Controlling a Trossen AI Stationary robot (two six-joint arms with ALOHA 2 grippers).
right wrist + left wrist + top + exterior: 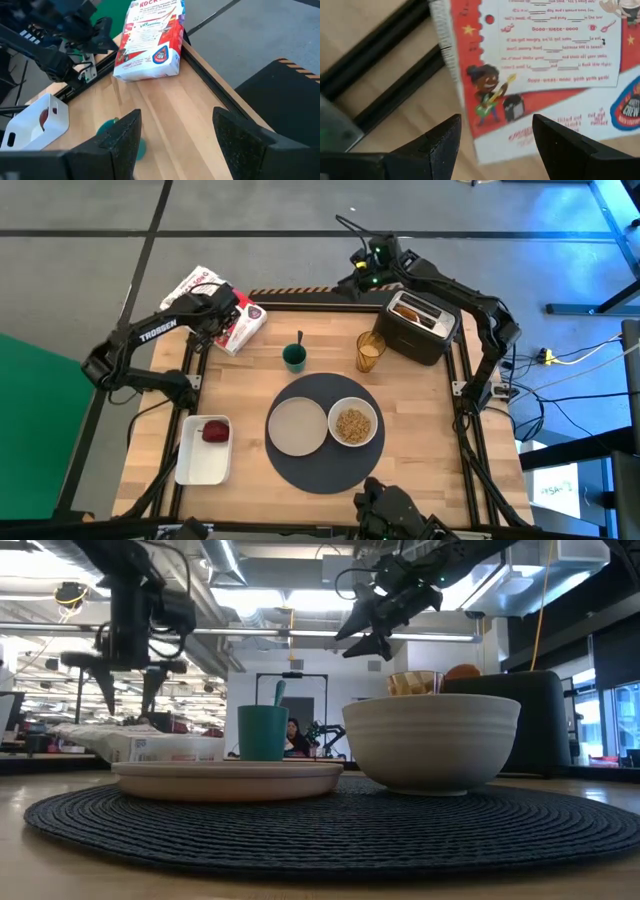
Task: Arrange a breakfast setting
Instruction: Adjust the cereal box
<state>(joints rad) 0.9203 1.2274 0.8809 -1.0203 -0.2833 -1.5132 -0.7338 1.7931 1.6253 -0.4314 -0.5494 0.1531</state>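
The dark grey round mat (325, 470) lies mid-table with the beige plate (297, 425) and the white bowl (353, 423) of cereal on it. The small green cup (294, 357) and the amber glass (370, 350) stand on the wood beyond the mat. The red fruit (215, 430) lies in the white tray (200, 465). The toasted round (408, 310) sticks up from the black toaster (420, 330). My left gripper (495, 130) hangs open above a cereal box (545, 60) at the far left and is clear of it. My right gripper (177, 125) is open and empty, high above the far edge by the toaster.
The cereal box (228, 315) lies flat at the far left corner, partly over the table's black rail (380, 65). The toaster fills the far right corner. Bare wood shows between cup, glass and mat, and along the right side.
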